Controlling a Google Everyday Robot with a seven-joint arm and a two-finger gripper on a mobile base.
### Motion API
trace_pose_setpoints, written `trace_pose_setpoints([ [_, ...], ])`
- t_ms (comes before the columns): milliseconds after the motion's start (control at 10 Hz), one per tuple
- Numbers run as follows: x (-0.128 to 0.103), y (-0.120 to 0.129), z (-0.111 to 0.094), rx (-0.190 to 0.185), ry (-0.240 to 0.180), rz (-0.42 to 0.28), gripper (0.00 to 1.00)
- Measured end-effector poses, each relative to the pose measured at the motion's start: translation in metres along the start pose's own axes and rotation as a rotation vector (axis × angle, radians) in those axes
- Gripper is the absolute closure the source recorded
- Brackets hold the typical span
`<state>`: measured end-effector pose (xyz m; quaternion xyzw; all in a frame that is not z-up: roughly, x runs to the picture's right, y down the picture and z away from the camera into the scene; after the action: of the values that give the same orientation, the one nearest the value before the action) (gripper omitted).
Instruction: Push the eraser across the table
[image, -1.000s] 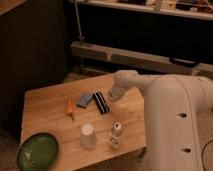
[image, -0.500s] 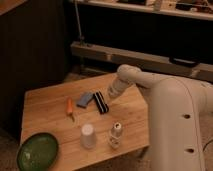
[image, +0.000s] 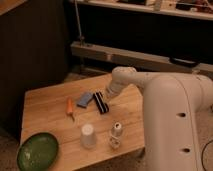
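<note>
On the plank table (image: 47, 107) by a dark wall (image: 30, 45), the hand (image: 107, 95) hangs beside the eraser (image: 101, 103), grip unclear.

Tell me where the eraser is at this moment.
In the camera view, the eraser lies near the middle of the table, just right of the blue-grey block, with the gripper by its far end.

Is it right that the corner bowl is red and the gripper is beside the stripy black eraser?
No: the camera view shows the bowl is green. It is at the corner of the table, and the gripper is beside the stripy black eraser.
</note>
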<state>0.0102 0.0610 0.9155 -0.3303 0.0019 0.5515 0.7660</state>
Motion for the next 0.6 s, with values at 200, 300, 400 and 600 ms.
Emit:
trace_pose_setpoints([
  [200, -0.014, -0.033, 0.001, 0.045, -0.035, 0.068, 0.94],
  [300, -0.02, -0.041, 0.002, 0.064, -0.044, 0.083, 0.94],
  [400, -0.023, -0.045, 0.004, 0.074, -0.047, 0.088, 0.94],
  [600, -0.022, -0.045, 0.011, 0.092, -0.041, 0.079, 0.94],
])
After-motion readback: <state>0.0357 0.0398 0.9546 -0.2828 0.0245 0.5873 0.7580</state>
